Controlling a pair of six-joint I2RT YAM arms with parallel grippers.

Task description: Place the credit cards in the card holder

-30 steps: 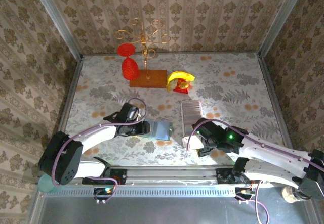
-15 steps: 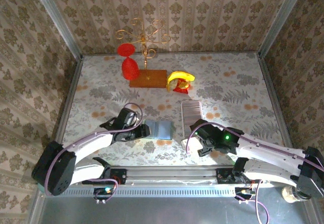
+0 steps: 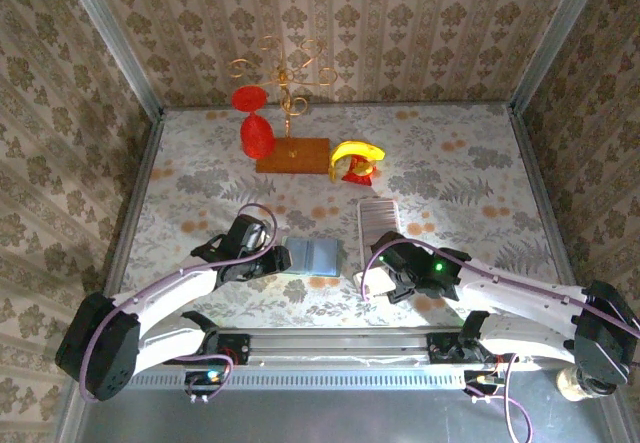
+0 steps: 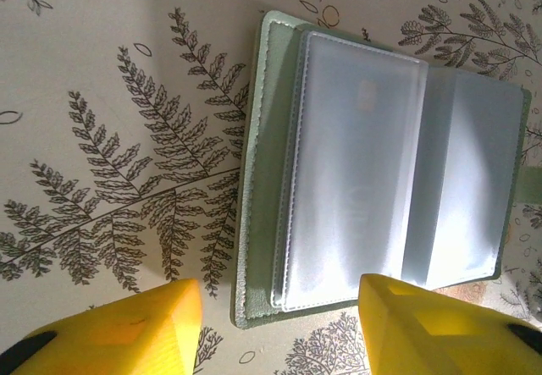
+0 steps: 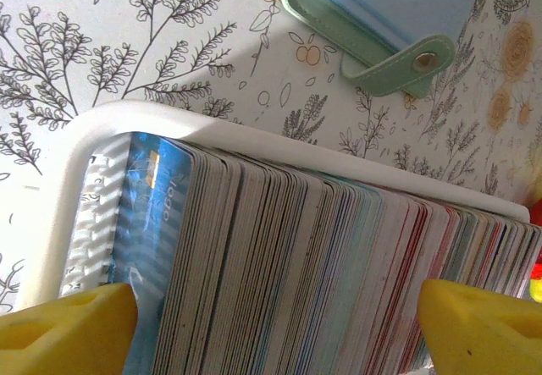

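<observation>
From above, the card holder (image 3: 312, 256) lies open near the table's (image 3: 200, 163) front edge, just left of the white tray (image 3: 360, 221). The left gripper (image 3: 283, 260) sits at its left side, and the right gripper (image 3: 385, 271) is over the tray's near end.

Left wrist view: the fingers are spread and unclenched, holding nothing, with the holder's clear sleeves below them.

Right wrist view: the jaws are wide and empty, straddling the credit cards (image 5: 157, 239), which are packed on edge with the blue one foremost. Packed that tightly, a pinch could lift several cards at once — or drag the tray.
</observation>
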